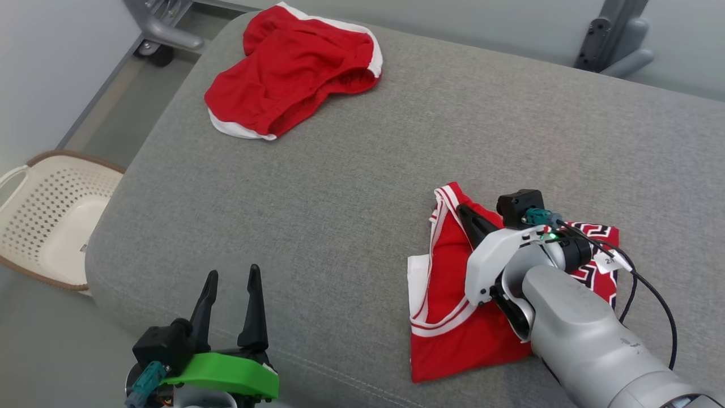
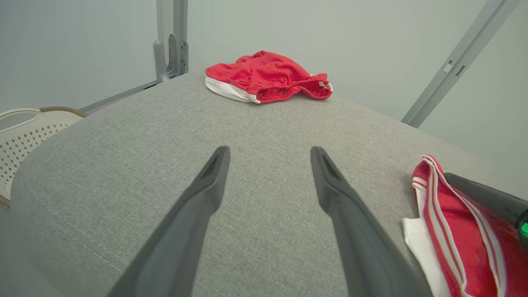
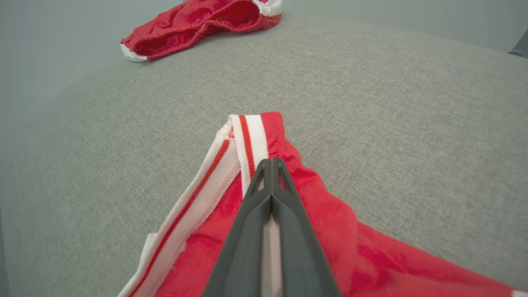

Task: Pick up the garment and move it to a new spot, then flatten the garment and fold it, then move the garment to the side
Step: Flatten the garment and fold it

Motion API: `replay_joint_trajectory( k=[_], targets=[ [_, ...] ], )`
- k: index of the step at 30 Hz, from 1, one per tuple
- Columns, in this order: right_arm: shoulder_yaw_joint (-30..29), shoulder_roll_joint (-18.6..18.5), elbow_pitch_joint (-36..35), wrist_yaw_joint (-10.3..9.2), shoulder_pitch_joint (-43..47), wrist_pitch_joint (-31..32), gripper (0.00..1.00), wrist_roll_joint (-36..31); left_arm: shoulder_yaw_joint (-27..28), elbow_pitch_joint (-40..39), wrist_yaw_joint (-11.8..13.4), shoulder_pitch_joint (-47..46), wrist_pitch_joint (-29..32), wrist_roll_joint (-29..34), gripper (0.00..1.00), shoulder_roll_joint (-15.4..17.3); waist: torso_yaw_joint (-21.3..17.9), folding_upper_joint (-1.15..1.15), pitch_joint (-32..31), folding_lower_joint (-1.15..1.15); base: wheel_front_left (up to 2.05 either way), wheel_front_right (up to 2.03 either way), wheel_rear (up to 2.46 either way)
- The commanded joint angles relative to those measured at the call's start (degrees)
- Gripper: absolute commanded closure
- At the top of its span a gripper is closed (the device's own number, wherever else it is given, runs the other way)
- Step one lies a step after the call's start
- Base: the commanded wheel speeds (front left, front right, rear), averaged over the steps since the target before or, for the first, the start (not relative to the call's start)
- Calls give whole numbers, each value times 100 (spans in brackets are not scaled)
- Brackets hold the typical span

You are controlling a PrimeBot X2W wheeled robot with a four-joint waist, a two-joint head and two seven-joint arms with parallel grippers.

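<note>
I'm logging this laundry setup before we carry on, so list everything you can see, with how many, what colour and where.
cushion: one, grey, under both garments
shorts: one, red with white trim, crumpled at the cushion's far left
jersey: one, red with white stripes, lying at the near right
basket: one, cream, perforated, on the floor left of the cushion
frame legs: two, grey metal, beyond the cushion
left hand: one, dark fingers, open, over the cushion's near left edge
right hand: one, dark fingers, shut, tips on the jersey's striped edge
</note>
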Motion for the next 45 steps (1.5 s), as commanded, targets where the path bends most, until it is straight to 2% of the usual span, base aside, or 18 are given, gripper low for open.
replay_joint_trajectory(
  k=[1,7,13,20,26,28,30,32,34,39,45],
  targets=[
    [48,1,51,0,-49,-17,100,31,-3,-5,27,-90,-2,-40,0,5,268,32,152,0,0,0,0],
    [418,95,72,0,-134,-16,100,193,-13,-31,68,-105,-2,-90,0,5,317,32,181,0,0,0,0],
    [691,110,-343,0,-272,-17,100,437,27,-60,81,-117,-2,-120,0,5,75,32,183,0,0,0,0],
    [53,-102,-1388,-1,-112,-17,100,96,121,-99,52,-142,-2,-13,0,5,-495,32,102,0,0,0,0],
    [-880,-168,-2341,-1,431,-17,100,-545,204,-162,7,-195,-2,142,0,5,-961,32,-3,0,0,0,0],
    [-1216,-149,-2685,0,693,-18,73,-777,232,-191,12,-215,-2,185,0,6,-1105,32,-34,0,0,0,0],
    [-1530,-119,-3028,0,965,-18,54,-1013,255,-215,16,-218,-2,243,0,6,-1241,32,-65,0,0,0,0],
    [-1867,-86,-3376,-1,1253,-18,25,-1274,277,-231,26,-247,-2,291,0,6,-1357,32,-97,0,0,0,0],
    [-2158,-42,-3686,0,1571,-18,0,-1481,314,-241,33,-268,-2,334,0,8,-1470,32,-128,0,0,0,0],
    [-2661,54,-4342,0,2276,-17,0,-1775,402,-234,49,-226,-2,414,0,8,-1699,32,-203,0,0,0,0],
    [-2959,96,-4800,0,2927,-18,0,-1887,532,-223,37,-107,-2,472,0,8,-1899,32,-275,0,0,0,0]
  ],
)
